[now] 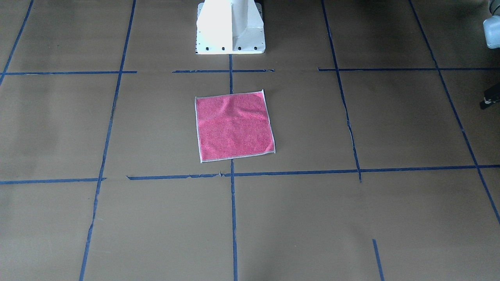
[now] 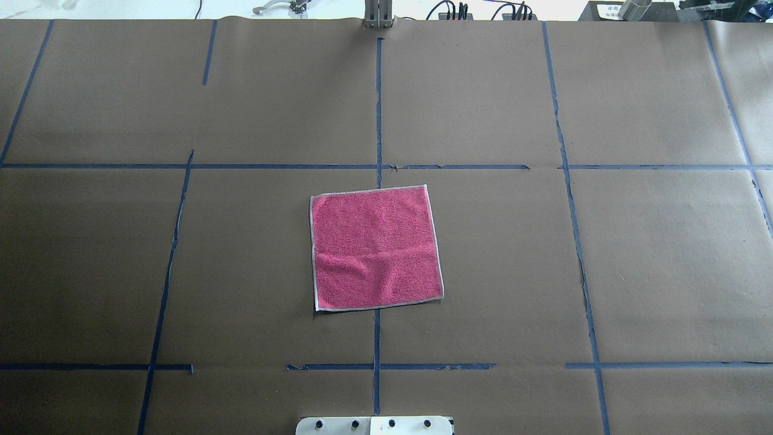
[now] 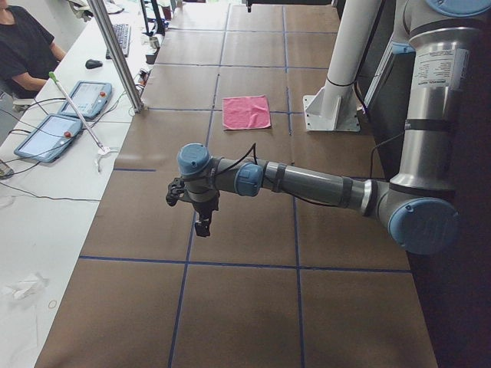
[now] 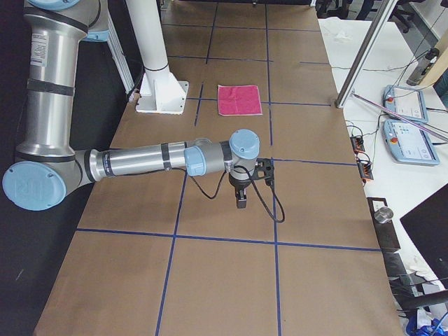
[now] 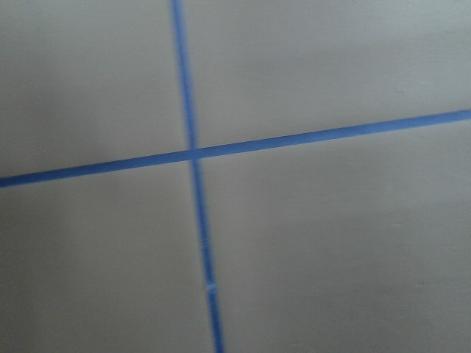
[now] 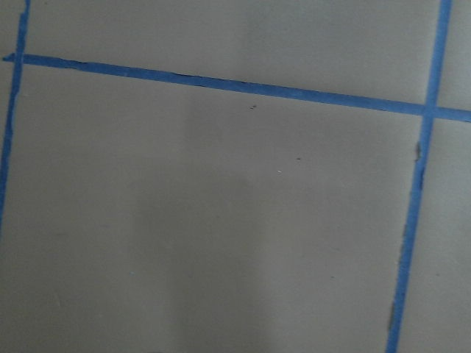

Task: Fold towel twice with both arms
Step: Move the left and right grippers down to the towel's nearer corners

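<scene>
The towel (image 1: 234, 127) lies flat and unfolded, pink face up, in the middle of the brown paper table, just in front of the pedestal. It also shows in the overhead view (image 2: 375, 248) and both side views (image 3: 246, 112) (image 4: 239, 99). My left gripper (image 3: 202, 225) hangs over the table's left end, far from the towel. My right gripper (image 4: 241, 201) hangs over the right end, equally far. Both show clearly only in the side views, so I cannot tell if they are open or shut. The wrist views show only paper and blue tape.
The white pedestal base (image 1: 230, 27) stands just behind the towel. Blue tape lines (image 2: 378, 109) grid the table. A metal pole (image 3: 115, 54) stands at the far edge. An operator (image 3: 23, 46) sits by tablets (image 3: 46, 136) on a side desk.
</scene>
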`<state>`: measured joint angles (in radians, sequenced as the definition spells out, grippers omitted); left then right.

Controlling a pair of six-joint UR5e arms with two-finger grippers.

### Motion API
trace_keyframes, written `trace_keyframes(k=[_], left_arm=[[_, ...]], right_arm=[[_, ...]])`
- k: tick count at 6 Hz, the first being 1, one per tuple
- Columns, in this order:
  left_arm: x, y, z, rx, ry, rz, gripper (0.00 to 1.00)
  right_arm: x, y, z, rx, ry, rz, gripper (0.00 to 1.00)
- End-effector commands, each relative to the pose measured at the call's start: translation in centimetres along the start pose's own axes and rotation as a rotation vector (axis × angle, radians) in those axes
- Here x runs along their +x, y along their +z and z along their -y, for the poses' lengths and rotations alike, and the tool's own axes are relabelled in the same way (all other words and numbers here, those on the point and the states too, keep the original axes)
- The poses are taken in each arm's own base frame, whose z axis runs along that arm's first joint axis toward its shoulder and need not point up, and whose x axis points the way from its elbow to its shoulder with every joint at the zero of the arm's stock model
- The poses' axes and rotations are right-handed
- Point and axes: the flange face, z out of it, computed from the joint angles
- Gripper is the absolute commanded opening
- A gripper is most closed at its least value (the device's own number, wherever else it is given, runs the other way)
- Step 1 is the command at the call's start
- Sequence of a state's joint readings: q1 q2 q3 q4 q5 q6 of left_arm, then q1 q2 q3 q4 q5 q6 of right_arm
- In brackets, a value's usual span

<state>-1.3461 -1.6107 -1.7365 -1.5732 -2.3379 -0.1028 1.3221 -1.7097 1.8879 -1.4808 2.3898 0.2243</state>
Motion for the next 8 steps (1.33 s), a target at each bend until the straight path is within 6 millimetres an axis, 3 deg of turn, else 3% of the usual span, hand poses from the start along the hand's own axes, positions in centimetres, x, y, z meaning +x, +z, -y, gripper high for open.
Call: trace_keyframes(k=[1, 2, 3, 4, 5, 7, 8], left_arm=[[11.3, 2.3, 2.3, 0.012, -0.003, -0.061, 1.00], [18.4, 1.9, 4.8, 0.020, -0.036, -0.103, 1.00], [27.5, 3.9, 3.7, -0.037, -0.165, -0.142, 1.00], [33.9, 5.4, 2.7, -0.036, -0.195, -0.130, 1.00], [38.1, 5.2, 1.1, -0.050, -0.257, -0.157, 1.00], [41.7, 4.9, -0.4, -0.068, -0.378, -0.180, 1.00], [44.4, 5.6, -1.0, -0.048, -0.420, -0.170, 1.00]], right_arm=[[-7.3, 0.7, 0.9, -0.002, -0.002, 0.038, 1.00], [-9.7, 0.4, 0.7, 0.003, 0.005, 0.052, 1.00], [-12.6, 1.0, 0.7, 0.019, 0.001, 0.089, 1.00], [-17.1, 2.5, 0.8, 0.033, 0.030, 0.137, 1.00], [-21.8, 4.0, 1.3, 0.014, 0.092, 0.152, 1.00], [-32.1, 8.1, 0.8, 0.065, 0.188, 0.120, 0.98], [-35.4, 9.4, -0.2, 0.071, 0.189, 0.123, 0.98]])
